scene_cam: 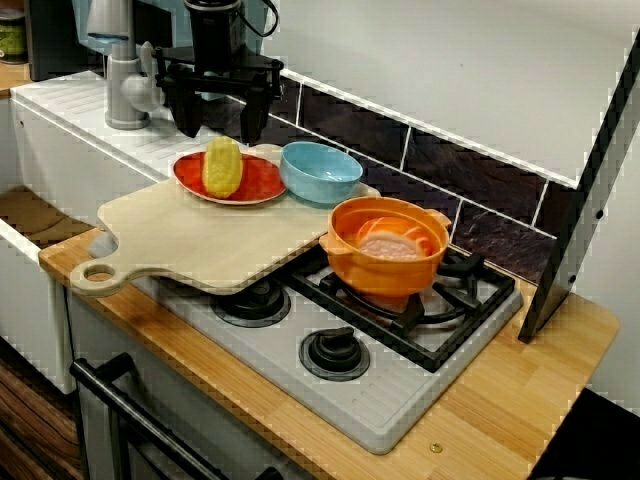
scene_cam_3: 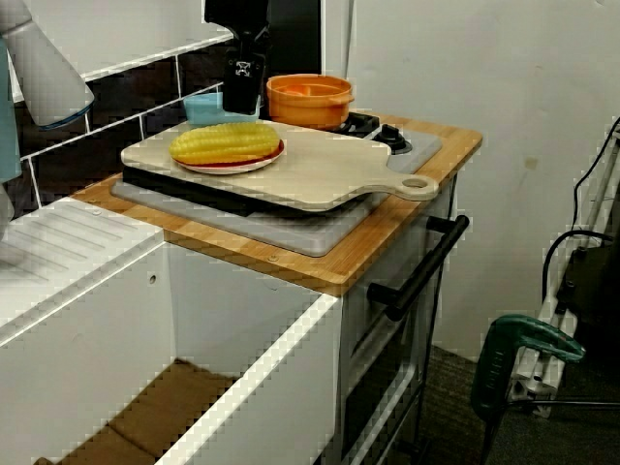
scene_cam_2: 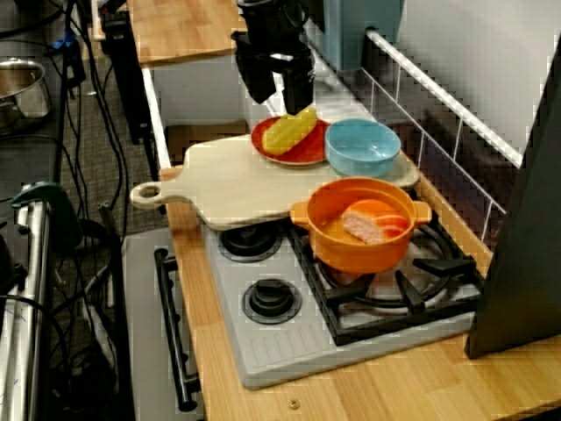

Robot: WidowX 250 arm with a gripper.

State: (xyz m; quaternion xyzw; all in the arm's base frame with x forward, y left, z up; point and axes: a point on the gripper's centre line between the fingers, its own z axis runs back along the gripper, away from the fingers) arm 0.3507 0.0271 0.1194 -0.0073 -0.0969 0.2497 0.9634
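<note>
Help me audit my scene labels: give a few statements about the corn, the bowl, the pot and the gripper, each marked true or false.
1. The corn lies on a red plate. True.
2. The gripper is shut on the corn. False: its jaws stand open just above the corn and do not grip it.
3. The blue bowl stands on the cutting board, beside the plate. True.
4. The orange pot is empty. False: a pinkish piece of food lies in it.
5. The pot stands on the stove grate, not on the cutting board. True.
</note>
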